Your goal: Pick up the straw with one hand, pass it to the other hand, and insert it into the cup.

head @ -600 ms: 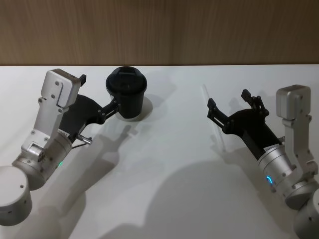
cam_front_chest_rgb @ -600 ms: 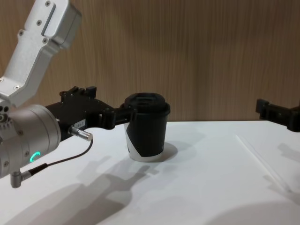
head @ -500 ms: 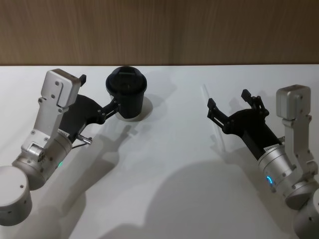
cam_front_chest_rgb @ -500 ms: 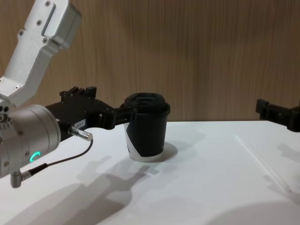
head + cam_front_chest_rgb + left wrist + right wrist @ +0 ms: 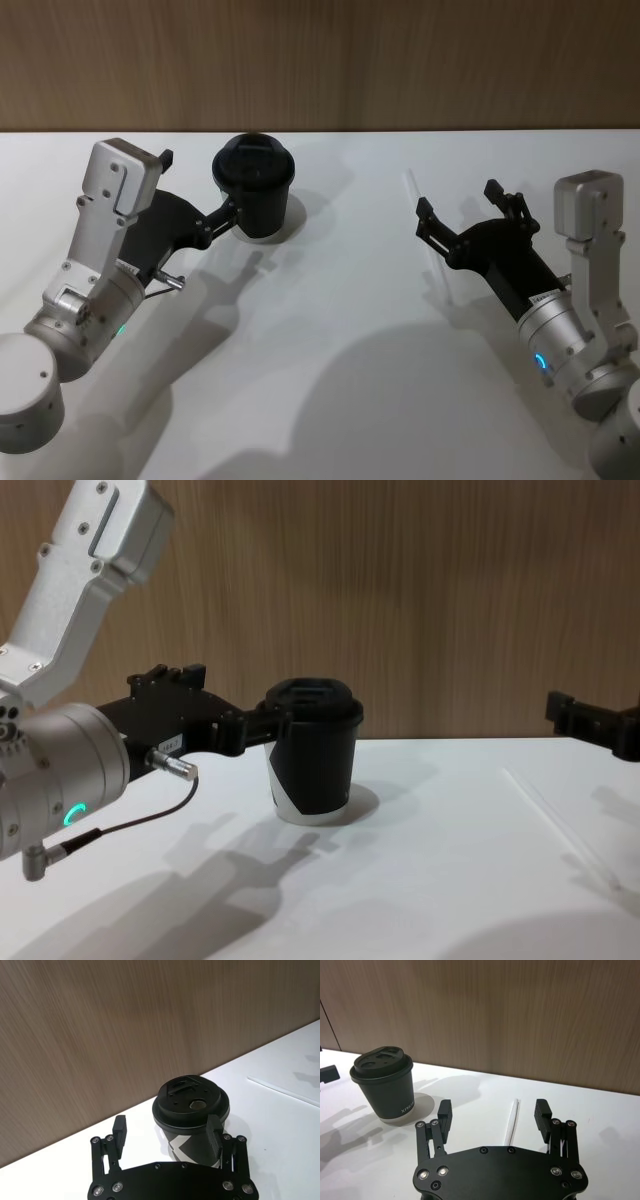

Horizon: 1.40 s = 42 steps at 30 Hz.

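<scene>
The straw (image 5: 512, 1122) lies flat on the white worktop (image 5: 340, 330) beneath the right claw (image 5: 457, 198), which hovers spread wide astride it, seemingly lined up to pinch it. The lidded cup (image 5: 255, 195) stands well apart, just beside one finger of the left claw (image 5: 198, 186), likewise released and empty. I cannot tell whether that finger touches the cup. That claw may crowd the lid's hole.

Bright, even overhead light; soft overlapping shadows on table (image 5: 330, 330).
</scene>
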Each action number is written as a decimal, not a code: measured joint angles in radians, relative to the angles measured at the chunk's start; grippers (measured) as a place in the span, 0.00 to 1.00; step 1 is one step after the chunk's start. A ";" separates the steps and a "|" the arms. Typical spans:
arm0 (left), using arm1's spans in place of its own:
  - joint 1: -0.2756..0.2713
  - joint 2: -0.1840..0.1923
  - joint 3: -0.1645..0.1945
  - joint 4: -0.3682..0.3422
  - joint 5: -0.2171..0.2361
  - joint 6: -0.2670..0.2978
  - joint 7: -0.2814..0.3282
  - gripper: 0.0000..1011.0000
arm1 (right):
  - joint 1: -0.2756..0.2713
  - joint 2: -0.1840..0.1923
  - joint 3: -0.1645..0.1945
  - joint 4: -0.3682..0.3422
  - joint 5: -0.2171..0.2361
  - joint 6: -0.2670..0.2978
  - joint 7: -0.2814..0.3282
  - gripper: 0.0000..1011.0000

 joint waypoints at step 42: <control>0.000 0.000 0.000 0.000 0.000 0.000 0.000 0.99 | 0.000 0.000 0.000 0.000 0.000 0.000 0.000 0.99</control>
